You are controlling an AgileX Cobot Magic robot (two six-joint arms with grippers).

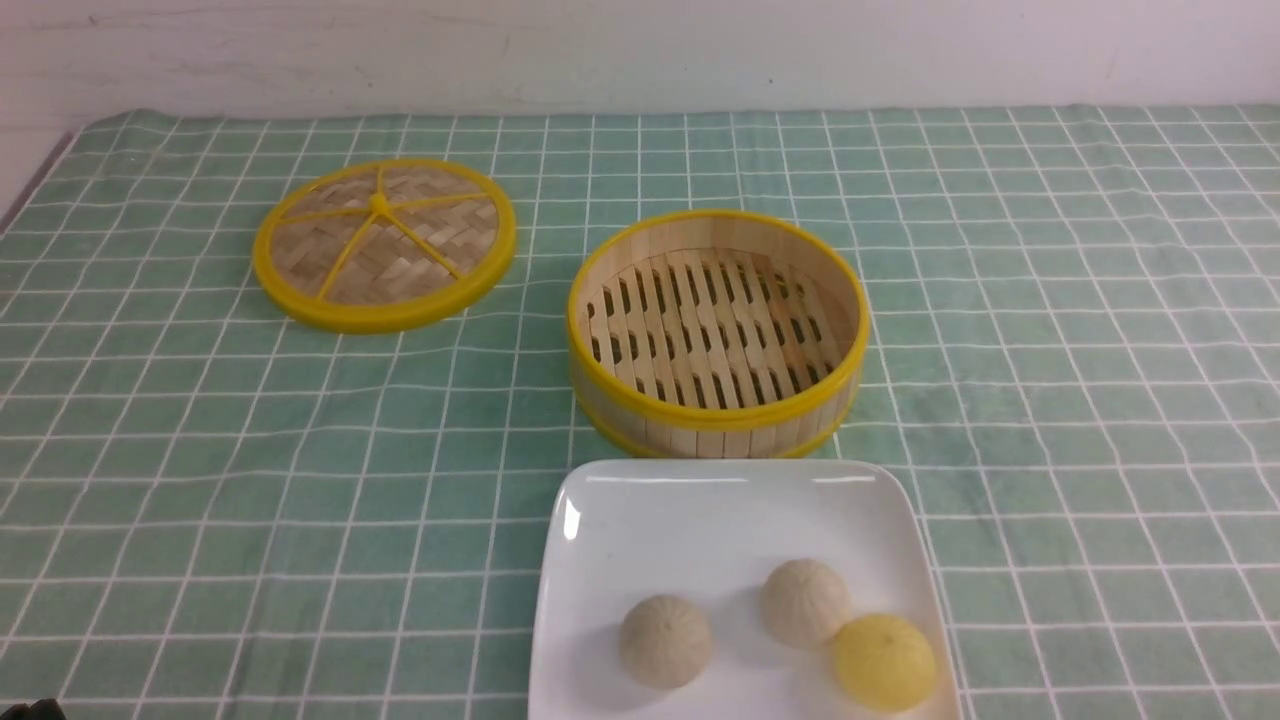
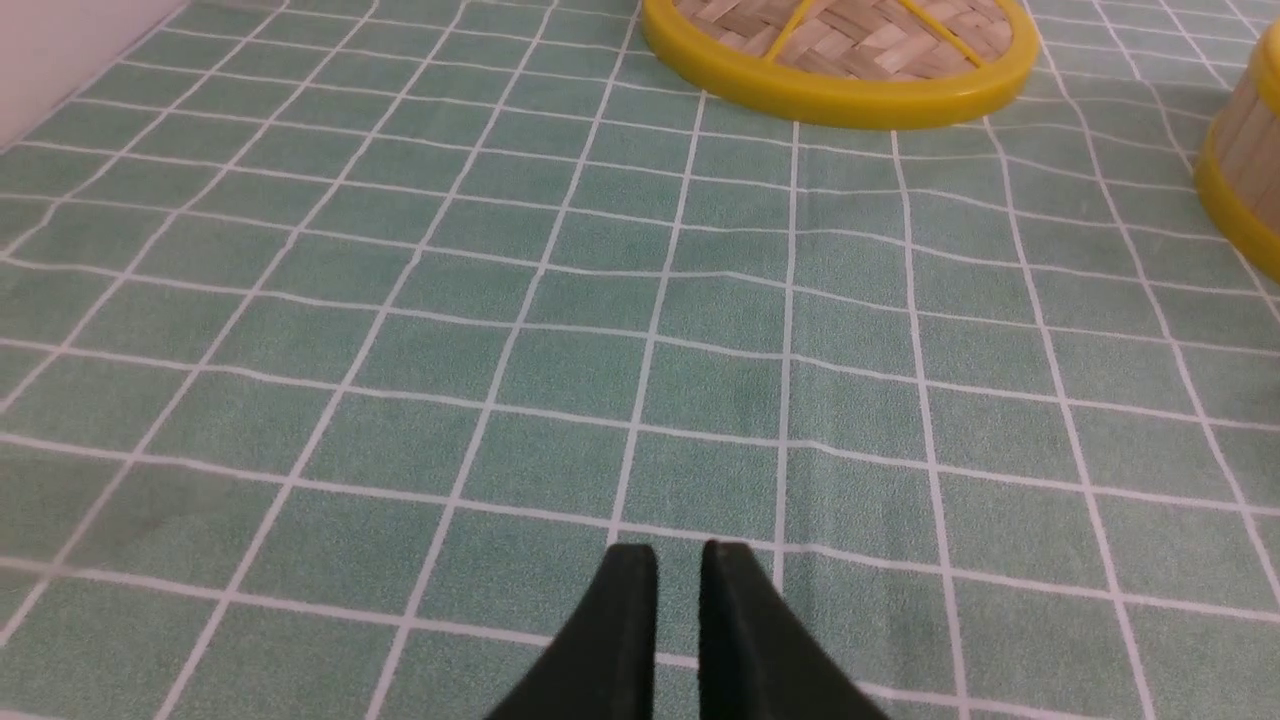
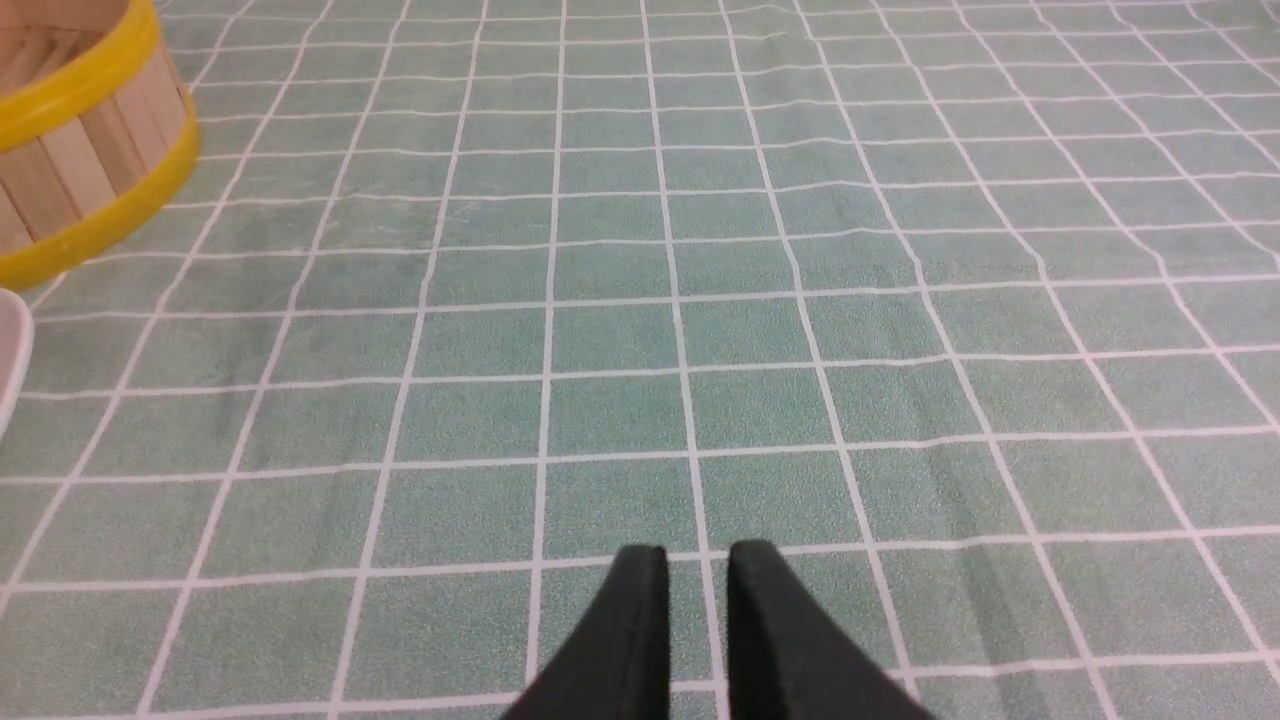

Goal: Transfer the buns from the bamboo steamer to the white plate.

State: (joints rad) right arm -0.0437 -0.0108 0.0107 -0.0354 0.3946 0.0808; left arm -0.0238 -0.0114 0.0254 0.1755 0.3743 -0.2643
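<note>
Two pale cream buns (image 1: 665,640) (image 1: 805,602) lie on the white plate (image 1: 700,520) at the near middle of the table. Just behind the plate stands the bamboo steamer (image 1: 720,425), with only its slotted floor showing inside. Neither arm shows in the front view. In the left wrist view, my left gripper (image 2: 678,550) hovers over bare cloth, its jaws a narrow gap apart and holding nothing. My right gripper (image 3: 700,550) is likewise over bare cloth, slightly open and holding nothing. The steamer's wall (image 3: 80,170) and the plate's edge (image 3: 12,350) sit off to its side.
A bright yellow bun (image 1: 884,660) sits on the plate against the right cream bun. The flat woven lid (image 1: 385,243) lies at the back left; its rim (image 2: 840,60) is ahead of the left gripper. A green checked cloth (image 1: 1050,350) covers the table.
</note>
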